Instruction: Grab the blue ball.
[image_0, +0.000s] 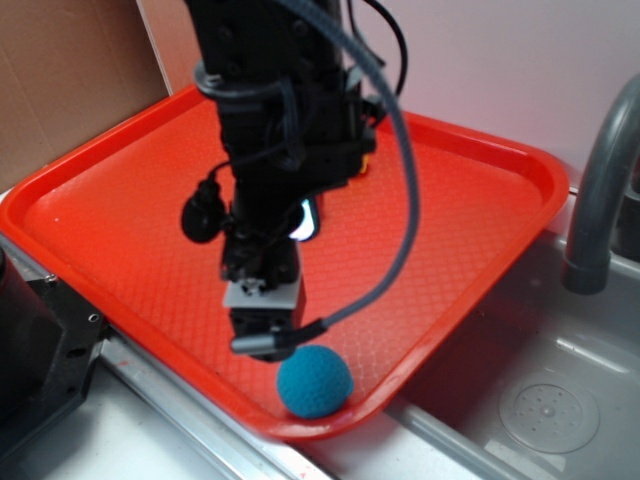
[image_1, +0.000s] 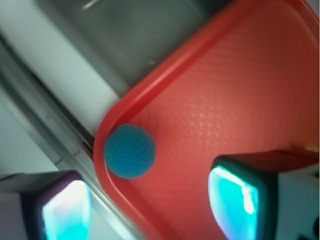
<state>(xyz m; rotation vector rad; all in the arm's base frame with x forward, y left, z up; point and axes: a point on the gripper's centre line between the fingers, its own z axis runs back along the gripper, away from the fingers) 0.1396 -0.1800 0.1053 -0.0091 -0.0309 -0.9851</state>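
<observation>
blue ball (image_0: 314, 381): round, nubby knit, sits in rounded corner of red tray (image_0: 480, 200) against the rim | tray: glossy plastic, dimpled grid floor | gripper (image_1: 150, 205): fingers spread wide, empty, ball between and beyond them | exterior only: grey faucet (image_0: 600, 190), sink drain (image_0: 548, 408) | wrist view: lit teal finger pads (image_1: 231, 200)

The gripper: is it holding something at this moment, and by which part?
Nothing is held. The gripper is open; the teal-blue knitted ball lies free in the corner of the red plastic tray.
</observation>
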